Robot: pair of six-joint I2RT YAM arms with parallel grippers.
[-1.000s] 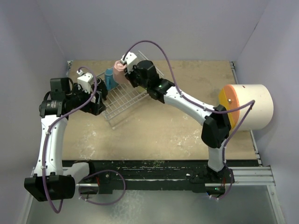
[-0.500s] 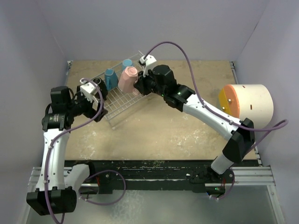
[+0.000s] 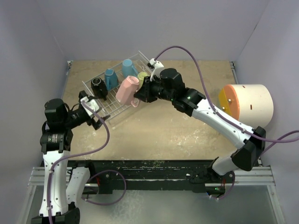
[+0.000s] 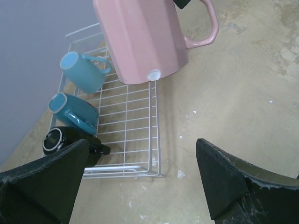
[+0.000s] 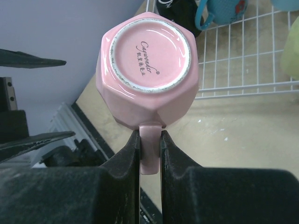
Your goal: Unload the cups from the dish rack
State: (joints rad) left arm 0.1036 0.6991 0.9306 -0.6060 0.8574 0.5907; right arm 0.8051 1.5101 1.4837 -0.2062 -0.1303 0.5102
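My right gripper (image 3: 138, 97) is shut on the handle of the pink cup (image 3: 126, 89) and holds it in the air above the near side of the white wire dish rack (image 3: 113, 108). The pink cup (image 5: 147, 70) shows its base in the right wrist view, and it hangs at the top of the left wrist view (image 4: 140, 39). The black cup (image 3: 98, 87), two light blue cups (image 3: 110, 78) (image 3: 128, 66) and the yellow-green cup (image 3: 143, 77) lie in the rack. My left gripper (image 3: 96, 115) is open and empty, just off the rack's near-left corner (image 4: 156, 172).
A big cream cylinder with an orange face (image 3: 246, 106) lies at the right of the table. Purple walls close in the left, back and right sides. A black rail (image 3: 154, 170) runs along the table's near edge.
My right arm has carried the pink cup from the rack's far side toward the near side and outward. My left arm has risen a little and turned its gripper, staying beside the rack.
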